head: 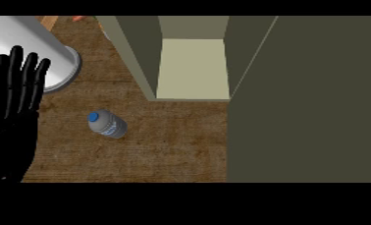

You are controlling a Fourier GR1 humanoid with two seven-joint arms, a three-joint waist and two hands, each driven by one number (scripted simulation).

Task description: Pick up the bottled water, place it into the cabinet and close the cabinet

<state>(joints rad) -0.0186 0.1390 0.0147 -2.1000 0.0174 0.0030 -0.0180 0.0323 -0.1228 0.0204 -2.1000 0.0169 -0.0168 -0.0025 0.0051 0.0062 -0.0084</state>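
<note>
Left robot hand (19, 106) at the left edge, fingers straight, empty, apart from the bottled water (108, 124).

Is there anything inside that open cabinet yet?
No. The cabinet shows only a bare pale floor and walls; its open door covers whatever lies to the right. The bottled water stands outside on the counter.

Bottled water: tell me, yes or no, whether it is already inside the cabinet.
No, the bottled water stands on the counter, in front of the open cabinet.
</note>
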